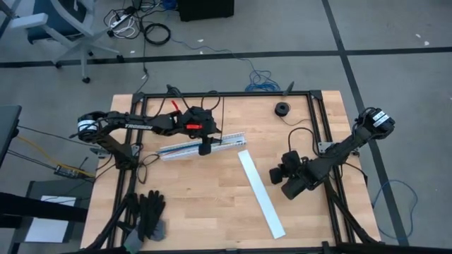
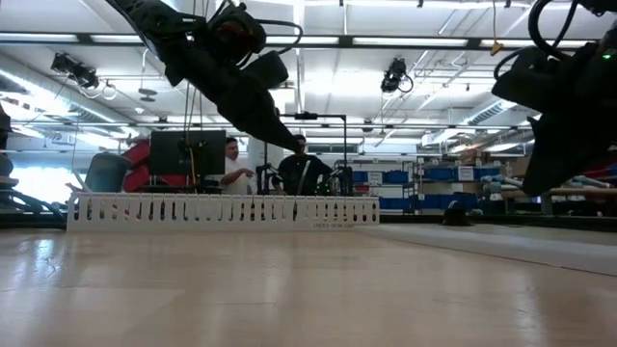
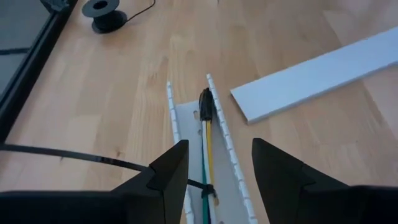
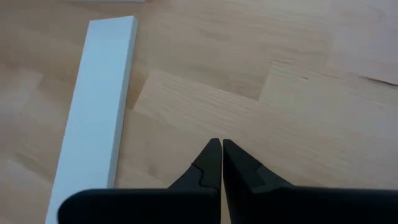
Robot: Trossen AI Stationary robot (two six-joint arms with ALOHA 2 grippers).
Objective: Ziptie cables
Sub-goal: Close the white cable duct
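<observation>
because i want to tie the wires, my left gripper hangs right over the white channel, its two dark fingers spread apart with nothing pinched. the cables, thin and bendy, green and yellow with a dark plug end, lie inside that long slotted plastic tray. a thin black zip tie crosses them. farther off sit a flat white cover strip and a small black spool. my right gripper waits over bare wood, pressed together.
</observation>
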